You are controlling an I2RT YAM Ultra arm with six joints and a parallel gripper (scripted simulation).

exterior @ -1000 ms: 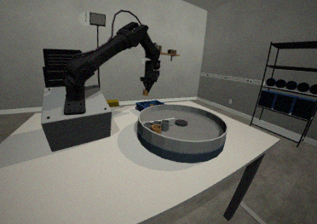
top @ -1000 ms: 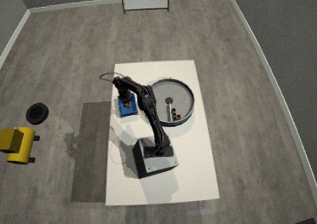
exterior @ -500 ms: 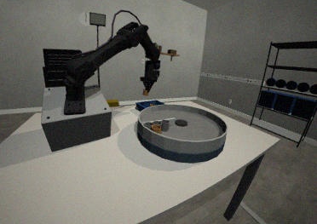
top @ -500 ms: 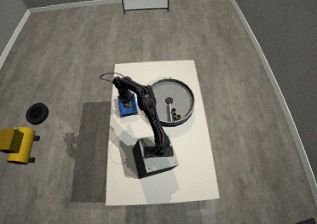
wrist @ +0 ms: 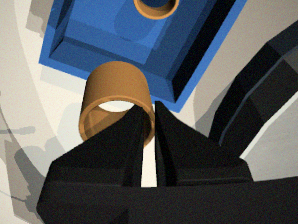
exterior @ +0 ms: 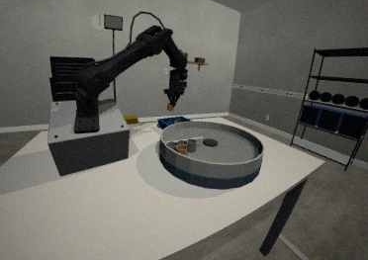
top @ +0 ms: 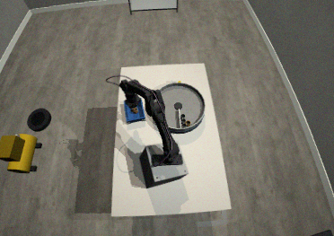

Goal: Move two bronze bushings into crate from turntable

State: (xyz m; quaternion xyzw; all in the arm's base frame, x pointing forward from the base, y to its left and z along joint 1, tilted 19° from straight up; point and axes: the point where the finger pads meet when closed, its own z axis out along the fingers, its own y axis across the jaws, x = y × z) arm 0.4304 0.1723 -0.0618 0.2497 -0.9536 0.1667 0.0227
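Observation:
My gripper is shut on the wall of a bronze bushing and holds it in the air above the near edge of the blue crate. Another bronze bushing lies upright on the crate floor. The grey turntable stands right of the crate. It carries a bronze bushing, grey and dark bushings beside it, and a dark hub.
The arm's grey base box stands on the white table near its front. A black shelf rack stands at the right of the room. A yellow object and a black disc lie on the floor.

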